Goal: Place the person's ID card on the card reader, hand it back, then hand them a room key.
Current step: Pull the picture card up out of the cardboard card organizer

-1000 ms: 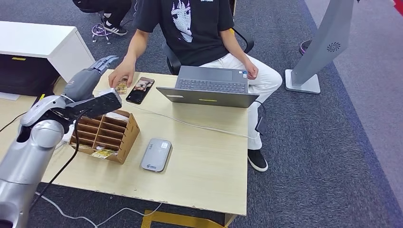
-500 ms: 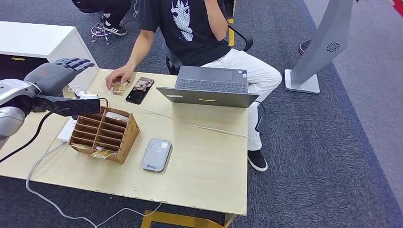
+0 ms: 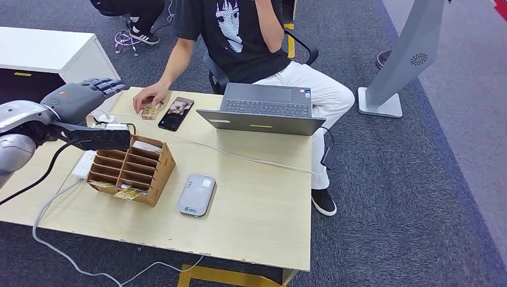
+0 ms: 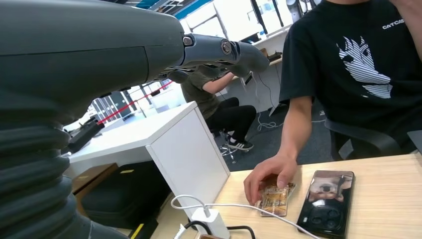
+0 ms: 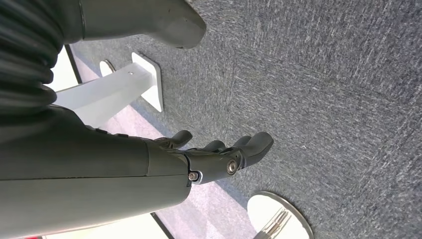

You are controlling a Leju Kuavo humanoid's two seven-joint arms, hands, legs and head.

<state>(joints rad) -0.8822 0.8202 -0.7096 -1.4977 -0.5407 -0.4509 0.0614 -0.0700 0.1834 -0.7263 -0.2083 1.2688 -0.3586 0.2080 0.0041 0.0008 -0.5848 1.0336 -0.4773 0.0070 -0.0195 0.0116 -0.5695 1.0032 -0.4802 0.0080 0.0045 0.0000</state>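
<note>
While the ID card (image 3: pixel 151 111) is pinned on the far worktop (image 3: pixel 263 191) under the person's hand (image 3: pixel 149 95), the empty, open left robot hand (image 3: pixel 81 95) is held nearby; collecting it is judged next

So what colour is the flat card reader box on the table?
The rounded card reader is light grey, seen best in the head view.

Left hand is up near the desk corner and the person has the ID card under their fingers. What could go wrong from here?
1. The person's hand covers the ID card; reaching now could strike their fingers.
2. The white cable and charger lie below the left hand and could snag.
3. The phone beside the card could get knocked.
</note>
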